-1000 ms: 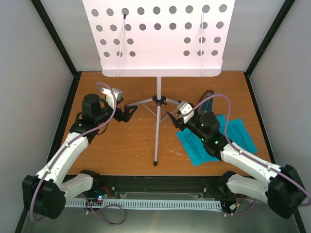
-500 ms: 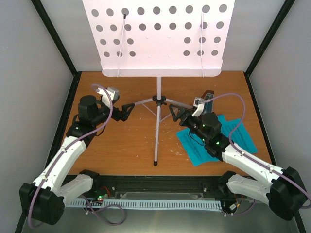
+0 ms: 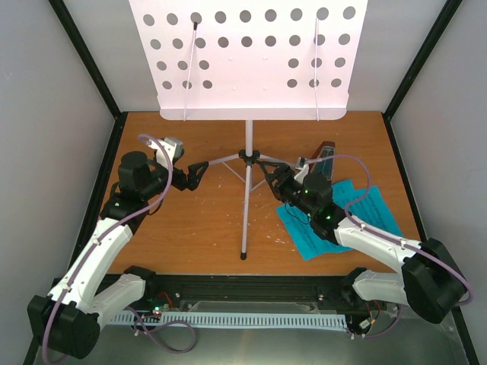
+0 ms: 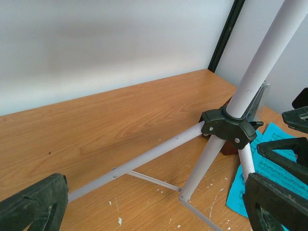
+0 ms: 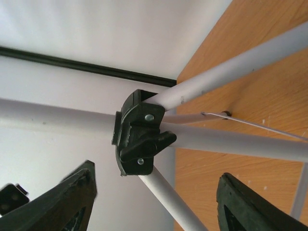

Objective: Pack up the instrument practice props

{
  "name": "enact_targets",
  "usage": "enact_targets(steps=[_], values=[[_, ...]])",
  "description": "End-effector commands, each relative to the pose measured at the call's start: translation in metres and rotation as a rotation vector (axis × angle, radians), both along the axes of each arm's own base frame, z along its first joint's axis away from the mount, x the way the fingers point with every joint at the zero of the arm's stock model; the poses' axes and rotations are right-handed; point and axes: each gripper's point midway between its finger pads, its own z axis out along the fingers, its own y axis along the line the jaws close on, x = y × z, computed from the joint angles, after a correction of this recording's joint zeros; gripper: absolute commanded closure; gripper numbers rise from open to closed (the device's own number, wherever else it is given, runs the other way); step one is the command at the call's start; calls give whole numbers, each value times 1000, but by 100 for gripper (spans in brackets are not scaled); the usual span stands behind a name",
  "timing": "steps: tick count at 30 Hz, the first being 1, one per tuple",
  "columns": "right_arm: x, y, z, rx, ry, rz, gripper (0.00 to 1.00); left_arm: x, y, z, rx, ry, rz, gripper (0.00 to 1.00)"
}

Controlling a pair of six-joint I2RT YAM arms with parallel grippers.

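Note:
The silvery music stand stands at the back of the table, its perforated desk (image 3: 251, 57) high over the tripod hub (image 3: 247, 156). My left gripper (image 3: 199, 171) is open beside the left leg; in the left wrist view that leg (image 4: 144, 161) runs between the wide fingers (image 4: 33, 204). My right gripper (image 3: 270, 176) is open just right of the hub. In the right wrist view the hub's black clamp (image 5: 139, 134) and one leg (image 5: 168, 197) lie between the fingertips (image 5: 260, 207), untouched. Cyan sheet-music pages (image 3: 373, 209) lie under the right arm. The brown metronome (image 3: 323, 152) stands behind it.
Grey walls with black corner posts (image 3: 95, 72) close in the wooden table (image 3: 198, 220) on three sides. The stand's front leg (image 3: 244, 220) reaches down the middle toward the near edge. Thin braces (image 4: 149, 180) link the legs low over the wood.
Both grippers have stayed near the tripod hub: the left one rose a little, the right one turned and sank a little.

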Motion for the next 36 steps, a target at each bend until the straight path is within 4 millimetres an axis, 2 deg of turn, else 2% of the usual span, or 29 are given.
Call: enact_targets(steps=[1, 4, 8, 16, 19, 30, 32, 33, 34, 36], values=[[7, 4, 25, 123, -13, -14, 33, -3, -2, 12, -16, -15, -7, 1], [12, 4, 29, 132, -18, -37, 35, -2, -3, 9, -17, -2, -13, 0], [20, 3, 30, 158, -9, -67, 43, -2, -3, 9, -17, -5, -12, 0], [28, 24, 26, 189, 4, -4, 49, -3, -3, 9, -15, -4, -11, 1], [30, 28, 22, 190, 11, 8, 56, -3, -3, 8, -14, -3, -11, 1], [31, 25, 17, 166, 10, -11, 85, -2, -4, 7, -15, 1, -17, 1], [30, 23, 16, 163, 10, -16, 86, -3, -4, 7, -17, 2, -21, 1], [29, 22, 16, 160, 6, -17, 83, -3, -5, 6, -17, 4, -23, 1], [29, 21, 16, 154, 1, -21, 78, -3, -5, 7, -19, 2, -24, 0], [29, 18, 16, 141, 0, -32, 59, -3, -5, 7, -18, 3, -24, 1]])
